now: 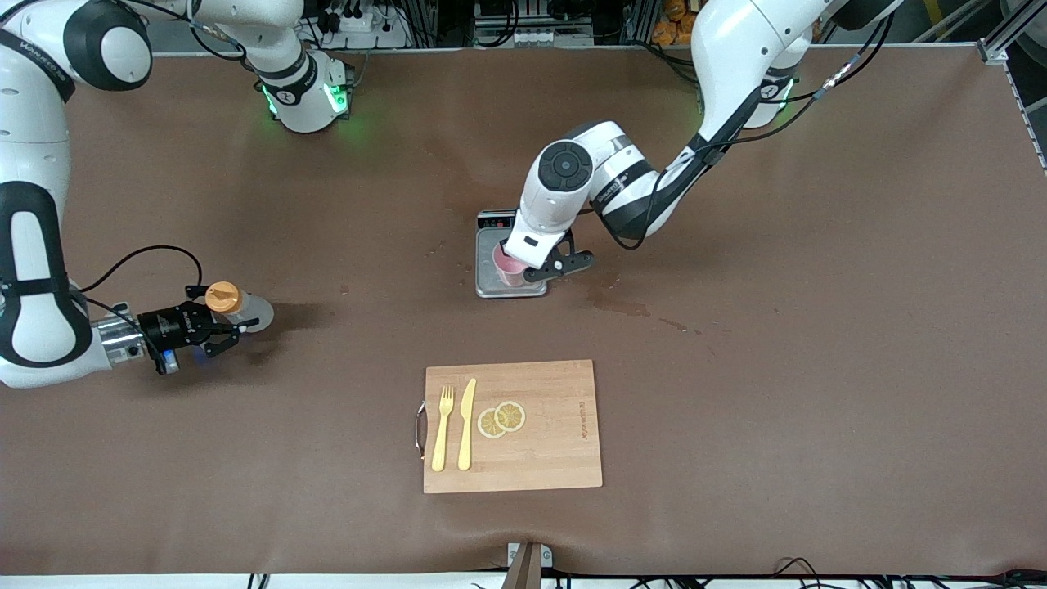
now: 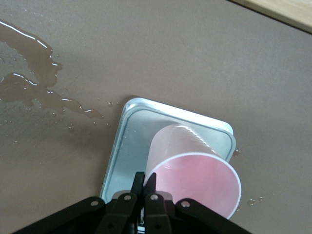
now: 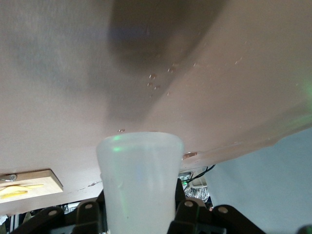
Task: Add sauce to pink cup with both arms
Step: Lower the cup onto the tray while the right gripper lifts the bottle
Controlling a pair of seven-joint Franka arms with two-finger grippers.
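1. Front view: your right gripper (image 1: 214,329) is clamped around the body of the sauce (image 1: 237,306), near the right arm's end of the table. The orange cap sticks out to one side of the fingers. The pink cup (image 1: 508,267) sits on the grey scale (image 1: 491,254), mid-table and farther from the camera than the cutting board (image 1: 523,458). Your left gripper (image 1: 546,270) is right at the cup. A wet patch (image 1: 622,307) lies on the mat beside the scale.

2. Left wrist view: the jaws are closed down narrow, pinching the cup's rim (image 2: 195,183), one finger inside and one outside. That thin plastic wall is light and flexes easily, so I judge a firm pinch could buckle it. With so little weight, it could also skid on the smooth scale plate (image 2: 141,146). Hold it gently.

3. Right wrist view: the whitish bottle (image 3: 140,180) fills the gap between the pads, gripped mid-body. It looks soft and squeezable, so I'd expect extra pressure to push sauce out early. Keep the hold on the body, clear of the nozzle.
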